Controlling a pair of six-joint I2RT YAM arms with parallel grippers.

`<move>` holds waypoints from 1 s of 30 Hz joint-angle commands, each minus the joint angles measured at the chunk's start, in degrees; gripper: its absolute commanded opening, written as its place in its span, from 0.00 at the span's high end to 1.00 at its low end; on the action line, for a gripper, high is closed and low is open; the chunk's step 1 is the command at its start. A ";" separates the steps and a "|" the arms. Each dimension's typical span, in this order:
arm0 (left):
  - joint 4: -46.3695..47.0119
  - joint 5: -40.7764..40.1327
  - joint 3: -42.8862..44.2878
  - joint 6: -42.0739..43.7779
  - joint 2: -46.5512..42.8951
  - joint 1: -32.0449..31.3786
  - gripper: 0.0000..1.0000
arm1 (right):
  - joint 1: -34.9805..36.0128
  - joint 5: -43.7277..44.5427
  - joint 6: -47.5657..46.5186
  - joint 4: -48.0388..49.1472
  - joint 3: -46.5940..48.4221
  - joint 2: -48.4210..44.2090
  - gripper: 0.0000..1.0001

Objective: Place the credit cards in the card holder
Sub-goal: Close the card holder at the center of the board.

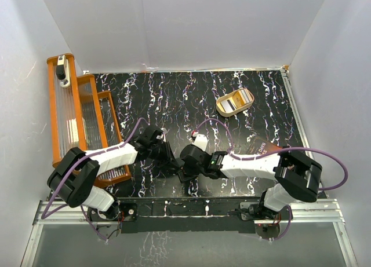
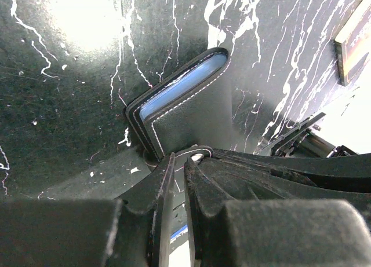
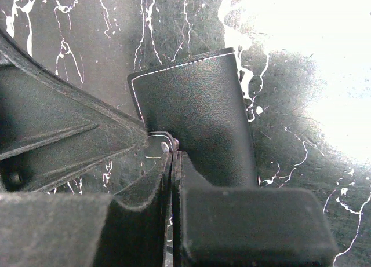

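The card holder (image 2: pixel 191 116) is a black wallet with white stitching, tilted up off the tabletop. A blue-grey credit card (image 2: pixel 174 92) shows in its open slot. My left gripper (image 2: pixel 181 158) is shut on the stitched tab at the holder's near corner. In the right wrist view the holder's (image 3: pixel 197 110) outer face rises just past my right gripper (image 3: pixel 173 151), whose fingers are pressed together at its lower edge with nothing seen between them. From above, the left gripper (image 1: pixel 167 156) and right gripper (image 1: pixel 186 165) meet at the table's front centre and hide the holder. More credit cards (image 1: pixel 237 99) lie in the tray.
A tan oval tray (image 1: pixel 220 109) stands at the back right. A dark flat sheet with pale lettering (image 1: pixel 259 146) lies by the right arm. An orange rack (image 1: pixel 75 122) fills the left side. White walls close in the black marbled tabletop (image 1: pixel 174 99).
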 commanded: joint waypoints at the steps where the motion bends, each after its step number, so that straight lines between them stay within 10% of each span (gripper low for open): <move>1: -2.27 -0.06 1.72 -0.74 -1.60 -0.19 0.88 | -0.50 0.36 -0.79 0.48 2.21 -1.57 1.00; 19: 4.37 5.04 -0.38 -0.03 4.25 -0.19 0.89 | -1.82 -0.02 -2.33 0.51 2.94 -0.44 1.00; 30: 3.11 2.28 -1.07 1.07 3.89 -0.19 0.91 | -2.61 -2.38 -9.63 -3.04 6.57 -0.19 0.81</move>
